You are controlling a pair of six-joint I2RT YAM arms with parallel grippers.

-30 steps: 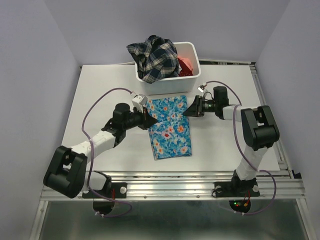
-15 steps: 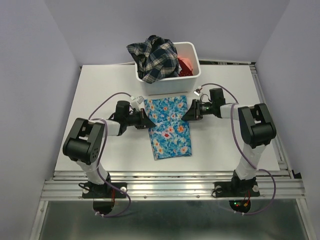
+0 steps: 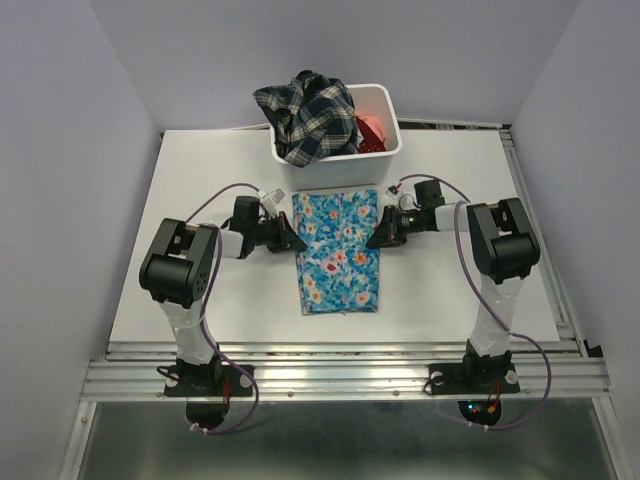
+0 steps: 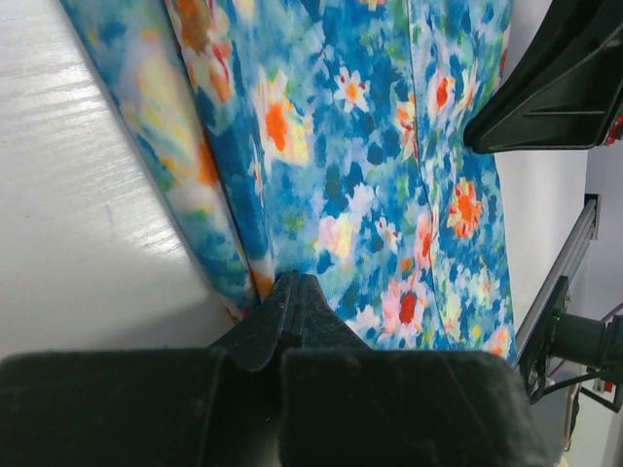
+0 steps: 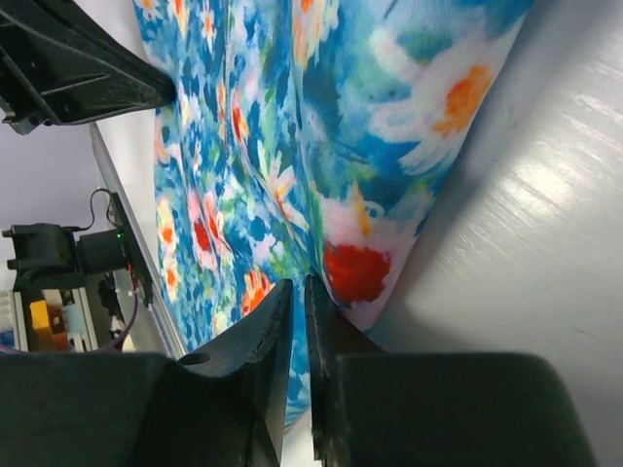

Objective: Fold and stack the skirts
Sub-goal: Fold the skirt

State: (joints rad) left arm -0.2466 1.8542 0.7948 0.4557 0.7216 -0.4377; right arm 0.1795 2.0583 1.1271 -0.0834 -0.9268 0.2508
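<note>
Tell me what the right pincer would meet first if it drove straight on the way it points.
The blue floral skirt: the right pincer points left with its tips at the cloth's right edge, so it would push into it. Further along that line, the left pincer faces it from the opposite edge.

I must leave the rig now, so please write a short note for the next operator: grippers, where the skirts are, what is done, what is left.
Left gripper: shut, tips at the blue skirt, left edge.
Right gripper: fingers a thin gap apart at its right edge; grip unclear.
The blue skirt lies folded flat on the table; plaid skirt and red skirt are in the white bin.
Done: first folds of the blue skirt.
Left: finish it, fold the other two, stack.
</note>
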